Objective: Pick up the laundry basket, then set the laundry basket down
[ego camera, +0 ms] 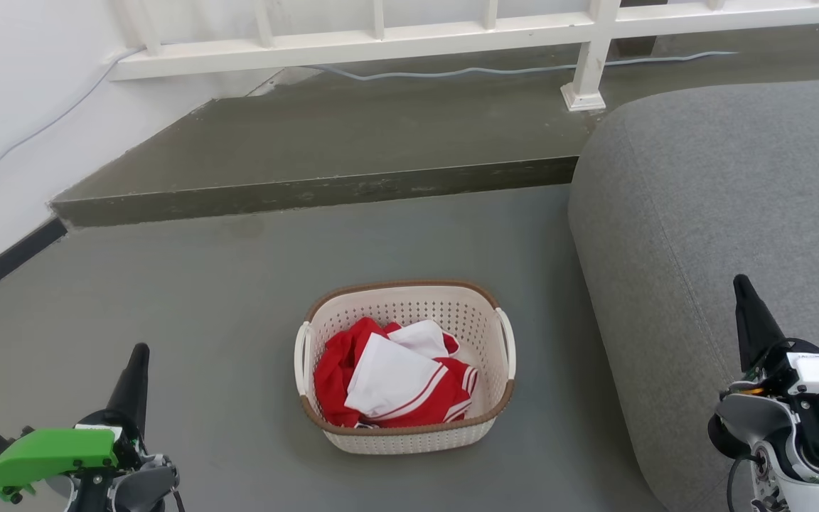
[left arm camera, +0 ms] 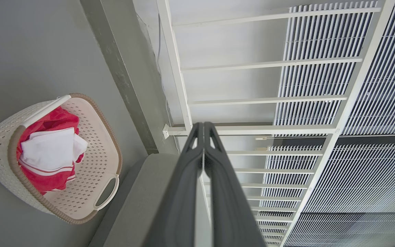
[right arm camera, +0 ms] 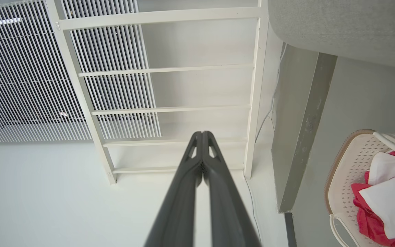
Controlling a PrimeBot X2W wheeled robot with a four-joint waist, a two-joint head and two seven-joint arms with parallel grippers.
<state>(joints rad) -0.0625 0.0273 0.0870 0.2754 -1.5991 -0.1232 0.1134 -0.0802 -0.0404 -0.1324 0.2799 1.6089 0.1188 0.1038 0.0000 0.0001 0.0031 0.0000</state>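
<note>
Open floor (ego camera: 203,299) left of the laundry basket (ego camera: 409,439) — sofa (ego camera: 701,213) near right.

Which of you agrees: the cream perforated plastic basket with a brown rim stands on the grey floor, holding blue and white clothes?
Not right. The head view shows red and white clothes, not blue and white, in the cream perforated plastic basket with a brown rim, which does stand on the grey floor.

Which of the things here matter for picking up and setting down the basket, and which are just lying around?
For the job:
laundry basket
left gripper
right gripper

Just around:
red and white clothes, inside the basket
grey sofa
white railing
cable on the raised step
</note>
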